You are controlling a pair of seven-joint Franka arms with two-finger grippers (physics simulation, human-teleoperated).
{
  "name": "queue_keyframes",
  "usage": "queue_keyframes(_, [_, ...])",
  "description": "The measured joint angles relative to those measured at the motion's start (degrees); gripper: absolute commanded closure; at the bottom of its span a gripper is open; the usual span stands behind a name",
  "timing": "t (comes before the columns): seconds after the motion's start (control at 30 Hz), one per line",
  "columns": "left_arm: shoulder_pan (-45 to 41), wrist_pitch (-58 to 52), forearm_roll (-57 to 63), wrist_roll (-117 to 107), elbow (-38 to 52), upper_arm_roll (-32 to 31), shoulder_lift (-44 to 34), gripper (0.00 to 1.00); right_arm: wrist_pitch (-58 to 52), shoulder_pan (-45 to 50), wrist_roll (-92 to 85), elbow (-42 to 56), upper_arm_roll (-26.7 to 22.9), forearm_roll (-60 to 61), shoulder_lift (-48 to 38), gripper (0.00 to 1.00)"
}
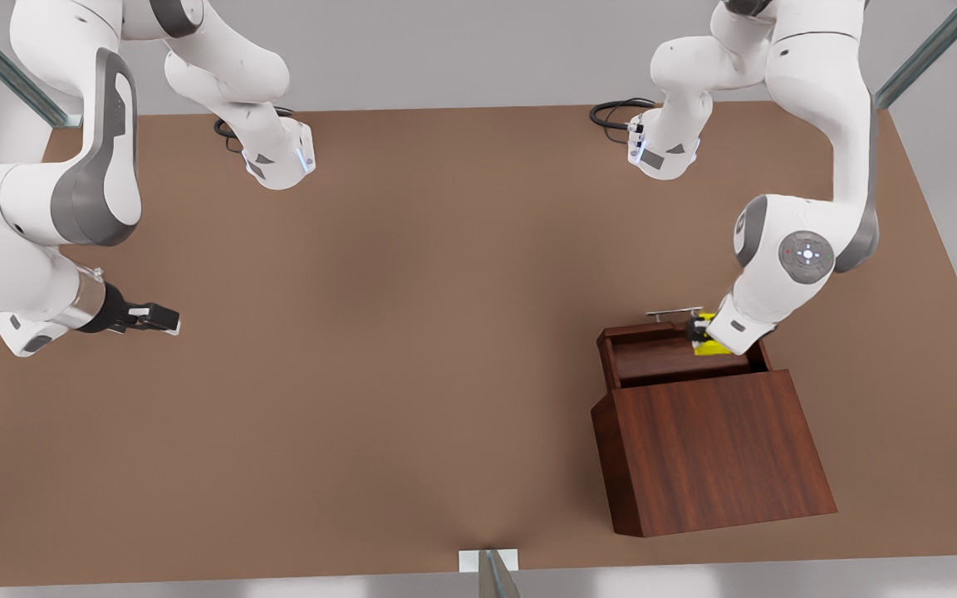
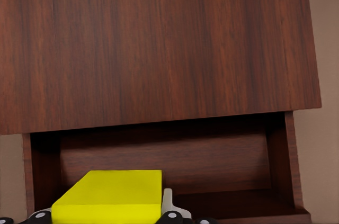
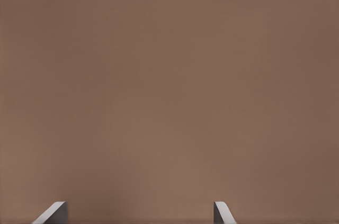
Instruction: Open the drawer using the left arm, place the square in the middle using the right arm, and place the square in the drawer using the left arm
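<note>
Over the open drawer [image 1: 653, 353] the left gripper [image 1: 699, 330] clutches the square [image 1: 709, 347]; the right gripper [image 1: 164, 318] waits far left, fingers spread.

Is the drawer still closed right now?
No, the drawer is pulled out of the cabinet, and the left gripper holds the yellow square over its open cavity.

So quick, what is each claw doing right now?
Left gripper: shut on the yellow square, above the open drawer.
Right gripper: open, holding nothing, waiting over the table.
</note>
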Motion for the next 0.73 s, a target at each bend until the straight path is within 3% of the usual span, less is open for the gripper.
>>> queue_keyframes(0.2, [0.22,2.65,-0.09,-0.61,-0.09,-0.01,4.35,0.28,3.17,-0.03,0.09,0.01,0.0,0.01,0.79,0.0])
queue_keyframes(0.23, [0.34,2.76,-0.09,-0.61,-0.09,-0.01,4.72,0.0,3.3,0.11,0.09,0.0,0.0,0.0,0.79,0.0])
queue_keyframes(0.43, [0.55,1.84,-0.41,-0.74,0.31,0.08,4.12,0.0,3.29,0.1,0.09,-0.18,0.0,0.0,0.79,0.0])
queue_keyframes(0.47, [0.52,-2.83,-0.3,-0.7,2.14,0.07,1.58,0.0,3.25,0.06,0.09,-0.18,0.0,0.0,0.79,0.0])
queue_keyframes(0.53, [-3.39,-27.65,0.02,2.22,17.84,-0.38,-0.36,0.0,3.25,0.03,0.09,-0.18,0.0,0.0,0.79,0.0])
queue_keyframes(0.6, [-5.7,-39.69,0.25,7.96,26.73,-0.2,-0.13,0.0,3.12,0.0,0.09,-0.18,0.0,0.0,0.79,0.0])
queue_keyframes(0.73, [-5.47,-40.92,1.49,7.58,28.48,-0.09,0.0,0.0,3.16,-0.09,0.09,-0.18,0.0,0.0,0.79,0.0])
